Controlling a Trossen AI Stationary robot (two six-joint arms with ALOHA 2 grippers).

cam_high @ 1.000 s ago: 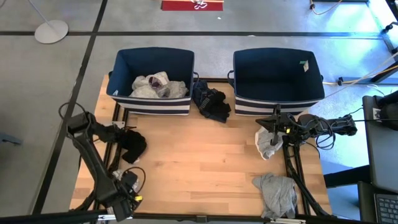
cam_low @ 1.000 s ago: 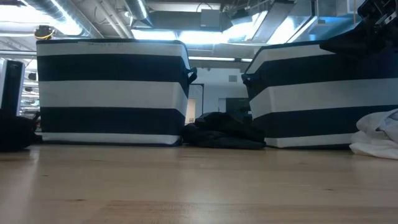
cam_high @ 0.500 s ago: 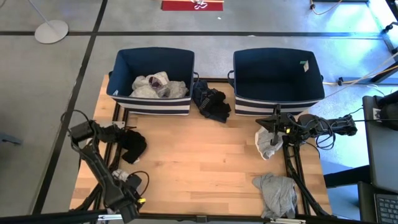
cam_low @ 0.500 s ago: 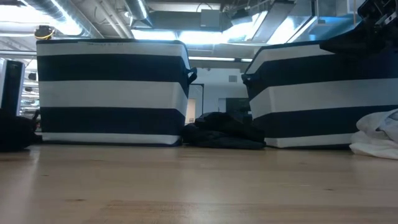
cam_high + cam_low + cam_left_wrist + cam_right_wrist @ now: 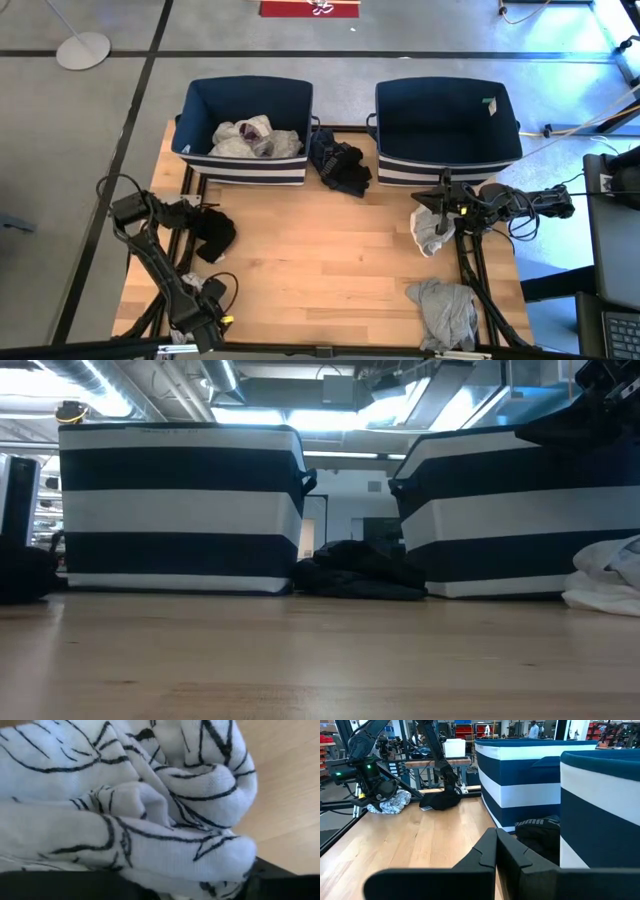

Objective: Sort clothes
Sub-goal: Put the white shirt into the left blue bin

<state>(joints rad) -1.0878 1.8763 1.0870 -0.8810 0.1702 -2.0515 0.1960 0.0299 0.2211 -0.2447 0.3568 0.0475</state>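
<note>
- Two navy bins are standing side by side along the far edge of the table [image 5: 300, 270]: the left bin [image 5: 245, 168] and the right bin [image 5: 447, 168].
- A heap of pale clothes [image 5: 255, 137] is lying inside the left bin. How many pieces it is made of cannot be told.
- Five garments are lying outside the bins:
  - a dark bundle [image 5: 338, 165] is sitting on the table between the two bins;
  - a black garment [image 5: 214, 233] is lying near the table's left edge;
  - a white garment [image 5: 429, 231] is lying in front of the right bin;
  - a grey garment [image 5: 445, 311] is lying at the near right corner;
  - a grey-white patterned garment [image 5: 391, 802] is bunching at the near left of the table.
- The left gripper [image 5: 208, 298] is reaching down at the near left of the table, right against the patterned garment. That cloth is filling the left wrist view and covering the jaws, so whether they are pinching it cannot be told.
- The right gripper [image 5: 496, 832] is hanging above the table in front of the right bin. Its jaws are pressing together and gripping nothing.
- The white garment is resting on the table just beside and below the right gripper, apart from the jaws.
</note>
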